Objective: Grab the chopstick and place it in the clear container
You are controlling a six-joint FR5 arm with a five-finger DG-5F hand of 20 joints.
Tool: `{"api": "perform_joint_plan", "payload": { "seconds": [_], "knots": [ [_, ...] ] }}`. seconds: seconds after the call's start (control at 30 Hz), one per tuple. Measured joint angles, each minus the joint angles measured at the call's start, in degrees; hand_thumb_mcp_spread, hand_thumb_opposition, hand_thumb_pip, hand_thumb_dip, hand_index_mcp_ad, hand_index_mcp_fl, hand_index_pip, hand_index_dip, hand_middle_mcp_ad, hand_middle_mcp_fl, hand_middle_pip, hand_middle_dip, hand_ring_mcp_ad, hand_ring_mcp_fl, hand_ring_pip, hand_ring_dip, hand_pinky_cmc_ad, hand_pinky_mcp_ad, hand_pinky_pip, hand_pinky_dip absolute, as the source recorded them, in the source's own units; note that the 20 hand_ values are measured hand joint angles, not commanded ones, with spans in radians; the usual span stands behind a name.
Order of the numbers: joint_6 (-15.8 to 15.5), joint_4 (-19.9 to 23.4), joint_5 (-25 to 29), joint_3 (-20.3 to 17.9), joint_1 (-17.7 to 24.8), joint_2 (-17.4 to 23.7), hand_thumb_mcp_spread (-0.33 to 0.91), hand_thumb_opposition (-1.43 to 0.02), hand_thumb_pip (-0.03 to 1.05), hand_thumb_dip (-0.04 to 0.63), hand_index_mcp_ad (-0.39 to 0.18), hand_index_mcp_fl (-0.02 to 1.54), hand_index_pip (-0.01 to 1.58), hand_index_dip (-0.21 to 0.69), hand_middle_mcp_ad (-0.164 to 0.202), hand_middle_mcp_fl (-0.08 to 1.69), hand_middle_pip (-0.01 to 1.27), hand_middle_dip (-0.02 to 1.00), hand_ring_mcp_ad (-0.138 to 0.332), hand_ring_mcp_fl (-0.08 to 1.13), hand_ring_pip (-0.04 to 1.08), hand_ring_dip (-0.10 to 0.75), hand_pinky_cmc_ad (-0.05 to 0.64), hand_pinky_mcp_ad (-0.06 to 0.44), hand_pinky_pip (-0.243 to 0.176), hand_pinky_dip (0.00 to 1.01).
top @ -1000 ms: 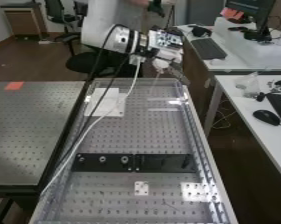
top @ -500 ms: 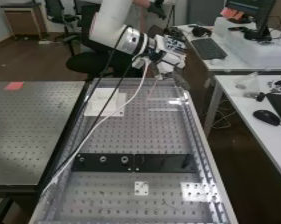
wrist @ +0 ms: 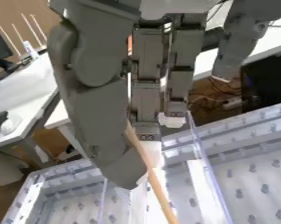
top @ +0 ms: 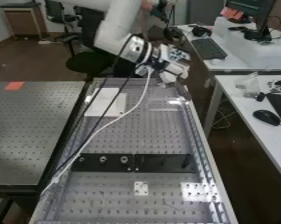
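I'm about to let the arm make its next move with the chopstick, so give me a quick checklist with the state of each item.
1. Chopstick pinched in the robot hand: ok.
2. Robot hand at the bench's far end: ok.
3. Chopstick's lower end lined up inside the clear container: cannot tell.
4. Chopstick released: not ok, fingers are on it.
5. White cable off the bench: not ok, it drapes across.

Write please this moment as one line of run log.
hand: pinching chopstick | position: at far end of bench | release: not yet done
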Motion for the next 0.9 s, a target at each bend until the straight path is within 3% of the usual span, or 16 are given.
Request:
{"api": "perform_joint_plan", "payload": {
  "seconds": [0.43,0.53,0.63,0.73,0.9],
  "knots": [
    [1.8,-1.3,-1.1,3.4,-0.1,-1.7,0.83,-1.08,0.37,0.349,-0.105,1.19,0.55,0.445,-0.115,1.32,0.2,0.85,0.023,0.67,0.12,0.539,0.375,0.328,0.037,0.16],
    [1.9,-2.5,-2.0,4.2,-0.1,-2.0,0.75,-1.05,0.38,0.356,-0.117,1.14,0.53,0.457,-0.117,1.21,0.19,0.85,0.024,0.64,0.12,0.539,0.377,0.332,0.037,0.16],
    [2.0,-3.5,-2.2,4.8,-0.1,-2.4,0.61,-0.91,0.41,0.353,-0.134,0.98,0.45,0.398,-0.122,1.1,0.15,0.83,0.026,0.58,0.11,0.539,0.389,0.332,0.037,0.16],
    [2.1,-4.1,-1.8,5.0,-0.1,-2.7,0.57,-0.89,0.49,0.353,-0.164,0.94,0.41,0.401,-0.108,1.04,0.13,0.81,0.024,0.54,0.1,0.539,0.417,0.332,0.033,0.16],
    [2.1,-4.6,-1.5,5.1,-0.3,-3.0,0.52,-0.87,0.5,0.354,-0.173,0.86,0.36,0.363,-0.07,0.98,0.12,0.79,0.024,0.52,0.09,0.536,0.426,0.328,0.031,0.16]
  ]
}}
